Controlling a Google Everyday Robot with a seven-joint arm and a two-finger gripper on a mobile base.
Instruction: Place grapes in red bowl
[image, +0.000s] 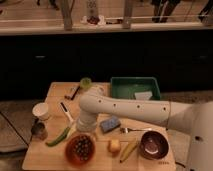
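Observation:
The red bowl (80, 150) sits at the front of the wooden table (55, 90), left of centre. The dark grapes (82, 146) lie inside it. My white arm reaches from the right across the table. The gripper (86, 126) hangs just behind and above the bowl's far rim, pointing down.
A dark purple bowl (153, 145) stands at the front right. A pale yellow fruit (114, 145) and a banana (129, 150) lie between the bowls. A blue sponge (110, 123), a fork (134, 130), a green tray (135, 88), a white cup (41, 111), a green chilli (58, 136) and a can (38, 131) stand around.

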